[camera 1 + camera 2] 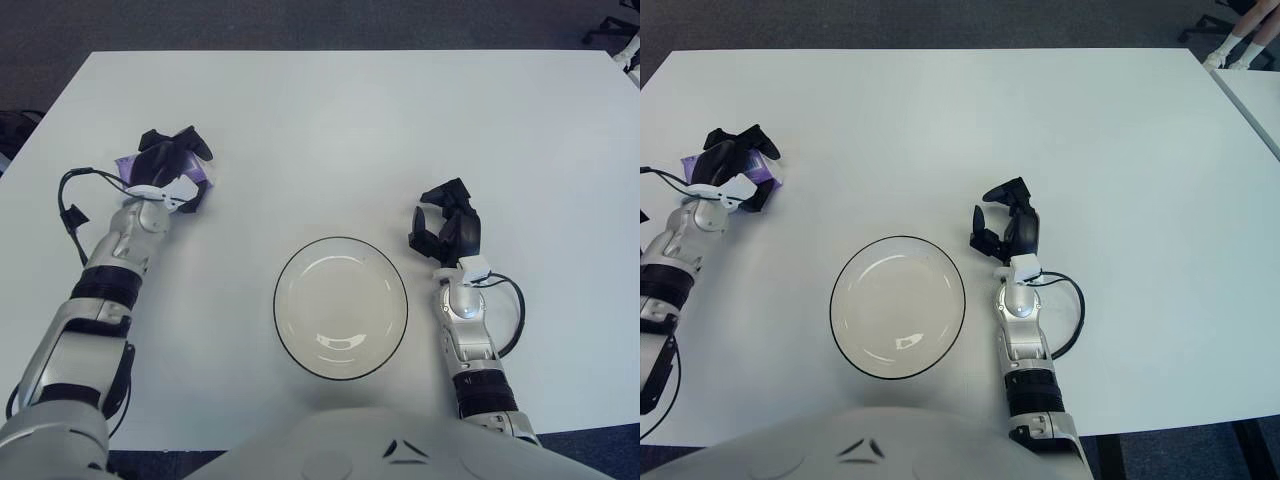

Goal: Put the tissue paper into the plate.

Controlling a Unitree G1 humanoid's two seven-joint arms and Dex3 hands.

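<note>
Now left robot hand (172, 168) grips one tissue pack (127, 166) — one plate (341, 306); right robot hand (447, 228) curled.

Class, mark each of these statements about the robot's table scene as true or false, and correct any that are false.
1. The plate holds nothing. True.
2. The left robot hand is over the purple tissue packet. True.
3. The tissue packet lies inside the plate. False: it is on the white table, left of the plate.
4. The right robot hand grips the plate's rim. False: it shows to the right of the plate, apart from it.
5. The plate has a dark rim. True.
</note>
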